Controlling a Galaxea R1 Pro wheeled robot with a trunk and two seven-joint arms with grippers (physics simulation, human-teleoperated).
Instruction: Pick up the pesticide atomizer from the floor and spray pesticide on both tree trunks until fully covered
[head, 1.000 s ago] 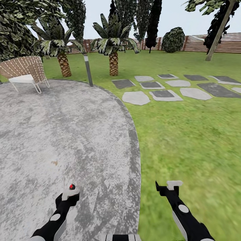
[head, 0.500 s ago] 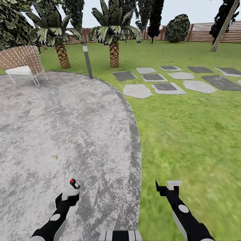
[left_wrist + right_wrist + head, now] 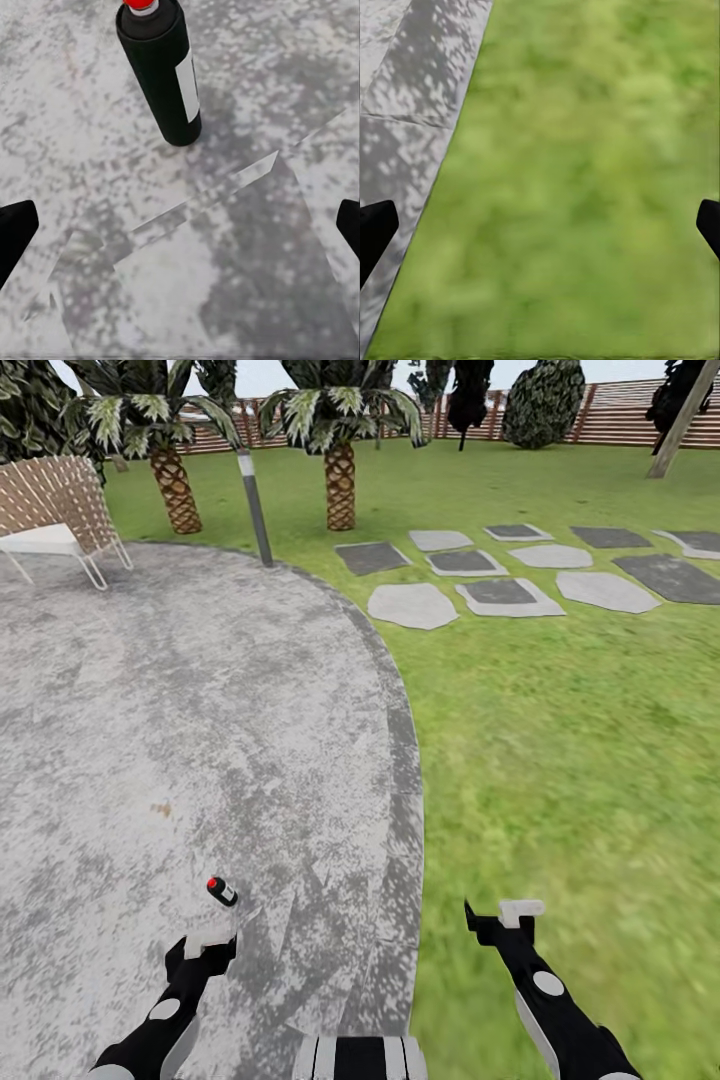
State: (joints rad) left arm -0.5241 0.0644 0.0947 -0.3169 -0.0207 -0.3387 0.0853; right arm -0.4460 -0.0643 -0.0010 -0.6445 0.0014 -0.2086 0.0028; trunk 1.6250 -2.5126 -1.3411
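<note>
From the head view, the pesticide atomizer (image 3: 221, 891) lies on the floor (image 3: 150, 710), just ahead of the left end effector (image 3: 205, 940). Left wrist view: fingers spread wide, bottle ahead of them, untouched. Right wrist view: right end effector (image 3: 540, 229) spread over grass (image 3: 585, 187).

pesticide atomizer (image 3: 159, 71): black, red top, white label
floor (image 3: 150, 690): grey with white speckles
lawn (image 3: 560, 740): green
stepping stones (image 3: 500, 592): light and dark grey
fence (image 3: 620, 415): brown slats
</note>
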